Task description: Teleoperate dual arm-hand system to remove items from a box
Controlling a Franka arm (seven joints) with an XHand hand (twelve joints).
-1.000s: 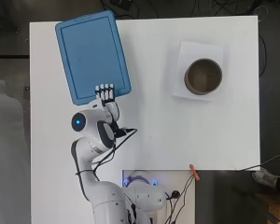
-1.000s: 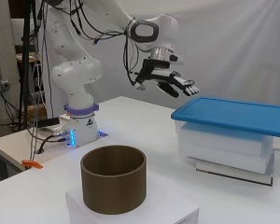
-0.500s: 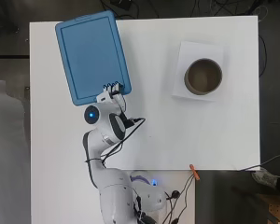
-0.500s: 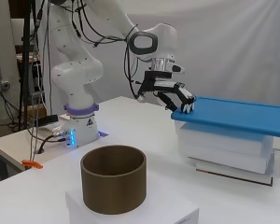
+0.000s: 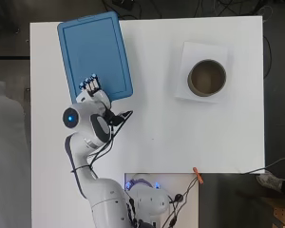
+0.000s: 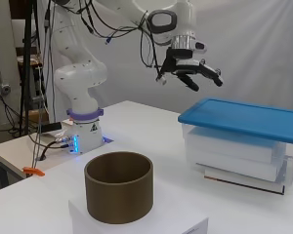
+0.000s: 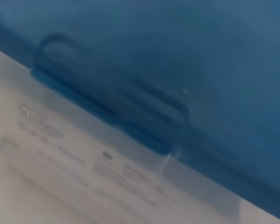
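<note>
A clear plastic box [image 6: 239, 151] with a blue lid [image 5: 95, 54] stands at the table's far left in the overhead view. White items show through its wall. My hand [image 6: 193, 70] hovers a little above the lid's near end [image 6: 195, 114], fingers spread and nearly straight, touching nothing. From overhead, the hand [image 5: 90, 86] lies over the lid's near left corner. Filling the wrist view are the blue lid [image 7: 200, 56] and its handle clip [image 7: 112, 107], very close.
A brown round container [image 5: 206, 77] sits on a white box [image 5: 199, 50] at the far right of the table; in the side view this container [image 6: 118, 192] is in front. Cables and an orange clip [image 5: 197, 173] lie by the arm's base.
The hand has moved toward the far left, from beside the lid's near edge to above its near left corner. The box has not moved.
</note>
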